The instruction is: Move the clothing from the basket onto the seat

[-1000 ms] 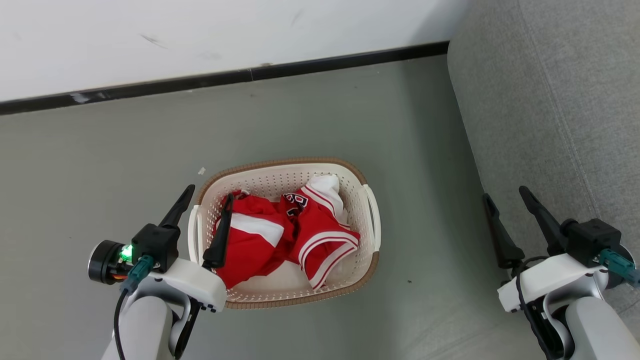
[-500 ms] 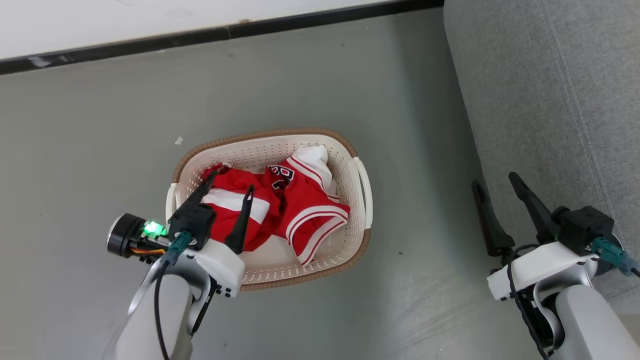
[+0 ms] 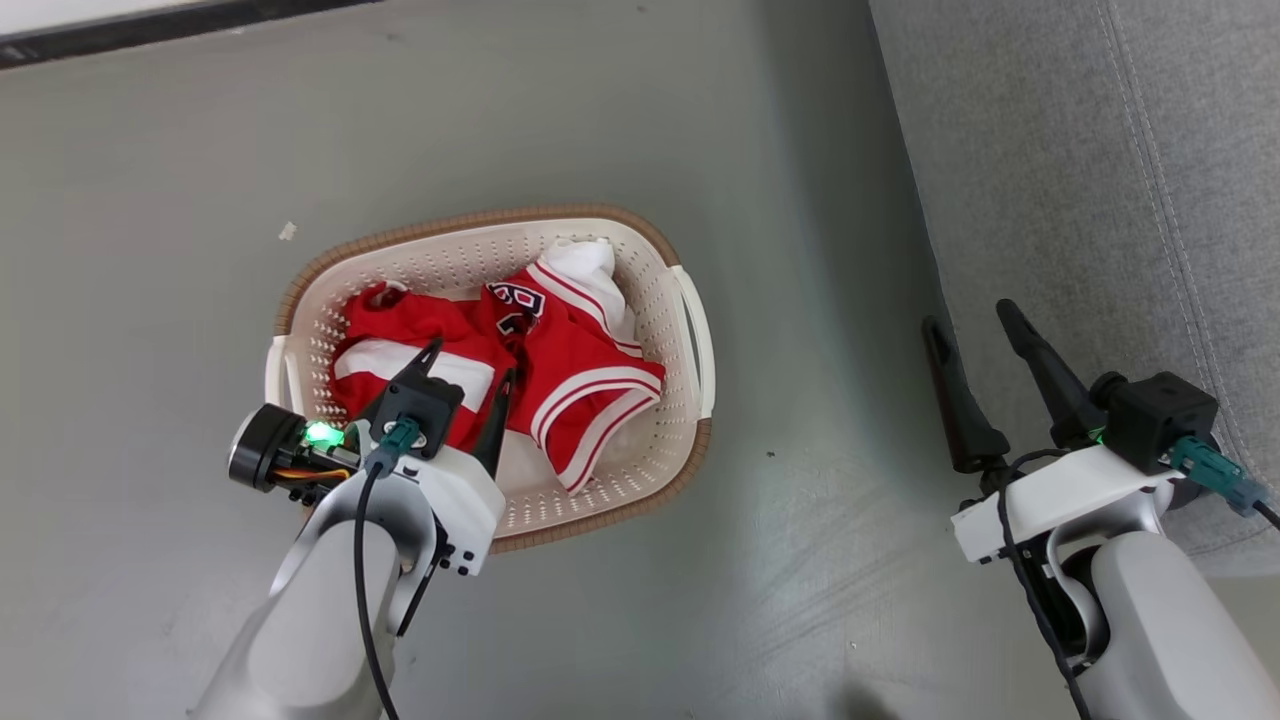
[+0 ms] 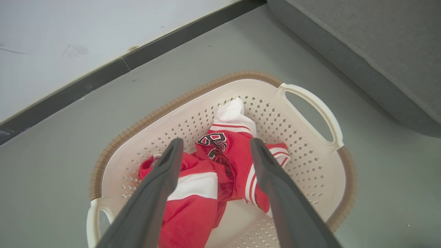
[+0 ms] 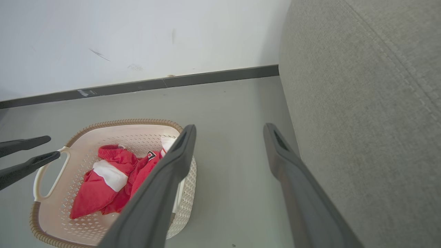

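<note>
The clothing [image 3: 570, 365], red with white stripes and black-and-white lettering, lies crumpled in the cream basket [image 3: 470, 222] on the floor. My left gripper [image 3: 472, 362] hangs open well above the clothing's left half, its tips over the white band, holding nothing. In the left wrist view the clothing [image 4: 220, 162] sits between and below that gripper's [image 4: 216, 142] spread fingers. My right gripper [image 3: 968, 315] stands open and empty over the floor, between the basket and the grey seat [image 3: 1100, 150]. From the right wrist, that gripper [image 5: 231, 126] frames the floor beside the seat [image 5: 361, 103].
A white wall with a black baseboard [image 3: 150, 30] runs behind the basket. A small white scrap [image 3: 287, 231] lies on the grey floor to the basket's left. The seat's front edge stands well clear of the basket's right handle [image 3: 695, 330].
The head camera has tilted down, shifting the whole picture up. My left gripper has swung from the basket's left rim to over the clothing. The right gripper has sunk a little.
</note>
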Controlling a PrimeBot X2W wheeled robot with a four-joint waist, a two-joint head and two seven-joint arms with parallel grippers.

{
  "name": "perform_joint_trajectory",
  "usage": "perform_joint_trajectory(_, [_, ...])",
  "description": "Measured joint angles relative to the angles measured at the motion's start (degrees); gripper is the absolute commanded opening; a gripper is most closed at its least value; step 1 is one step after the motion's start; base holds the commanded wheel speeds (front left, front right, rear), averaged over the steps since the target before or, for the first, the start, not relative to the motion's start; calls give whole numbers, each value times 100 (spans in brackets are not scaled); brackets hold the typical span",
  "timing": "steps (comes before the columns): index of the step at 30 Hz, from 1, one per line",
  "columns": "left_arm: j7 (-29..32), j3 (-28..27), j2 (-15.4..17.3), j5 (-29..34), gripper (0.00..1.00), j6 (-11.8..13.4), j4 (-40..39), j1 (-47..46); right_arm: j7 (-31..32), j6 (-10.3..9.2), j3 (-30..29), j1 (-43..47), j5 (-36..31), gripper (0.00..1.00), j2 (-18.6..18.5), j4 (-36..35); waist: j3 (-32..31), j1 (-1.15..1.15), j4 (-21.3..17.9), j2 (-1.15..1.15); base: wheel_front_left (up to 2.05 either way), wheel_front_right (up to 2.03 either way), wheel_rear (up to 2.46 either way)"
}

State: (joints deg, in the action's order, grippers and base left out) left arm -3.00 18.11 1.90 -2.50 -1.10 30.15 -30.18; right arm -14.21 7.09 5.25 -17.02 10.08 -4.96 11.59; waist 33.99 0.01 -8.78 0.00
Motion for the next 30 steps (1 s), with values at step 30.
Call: perform_joint_trajectory(30, [1110, -30, 22, -188, 100, 762, 891, -1028, -40, 0, 483, -761, 2, 100, 112, -331, 1069, 0, -630, 0, 0, 0, 0])
